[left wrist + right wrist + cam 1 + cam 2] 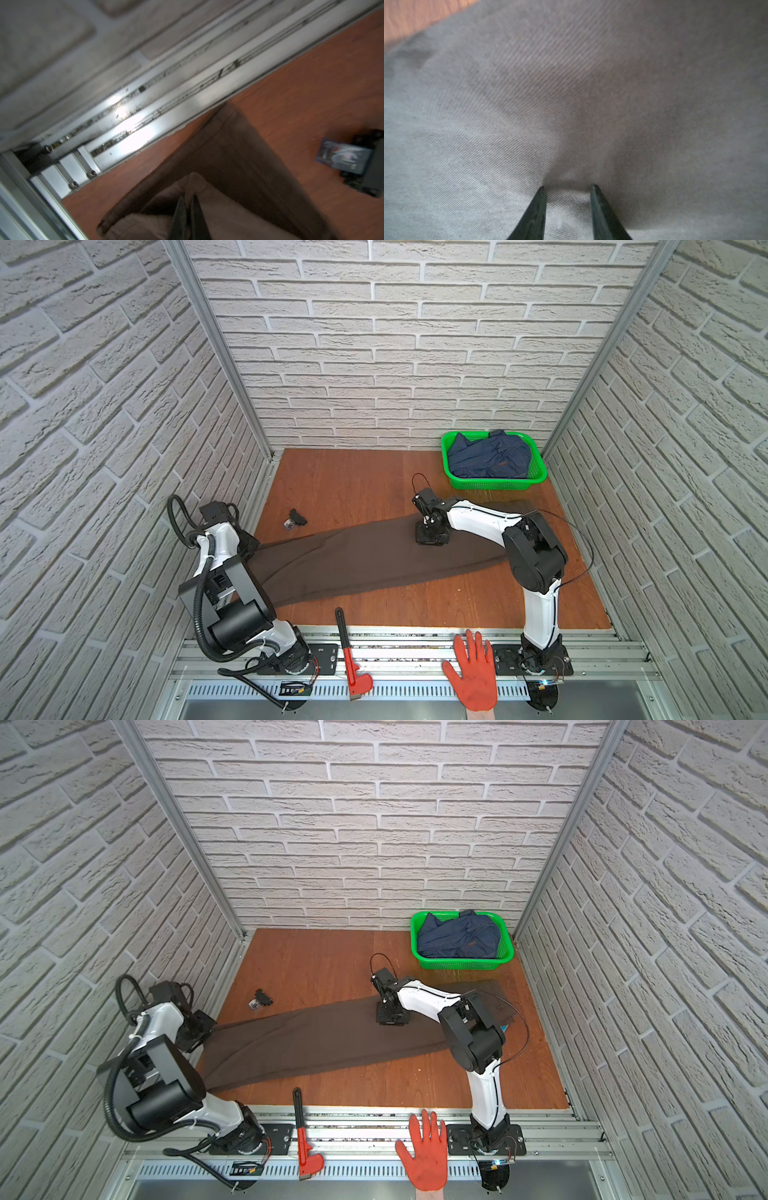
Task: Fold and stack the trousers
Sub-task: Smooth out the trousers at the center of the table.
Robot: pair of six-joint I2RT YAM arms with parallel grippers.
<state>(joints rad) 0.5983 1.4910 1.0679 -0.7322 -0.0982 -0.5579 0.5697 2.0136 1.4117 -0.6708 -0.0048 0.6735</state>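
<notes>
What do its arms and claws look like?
The left arm and right arm have white shells and black joints. A ribbed black hose runs along the left, a thin black cable along the right. The left gripper and right gripper have dark tapered fingers.

Plain dark brown trousers (365,560), green basket (494,484), dark blue denim garment (490,458), red wrench (347,651), orange glove (473,676).
</notes>
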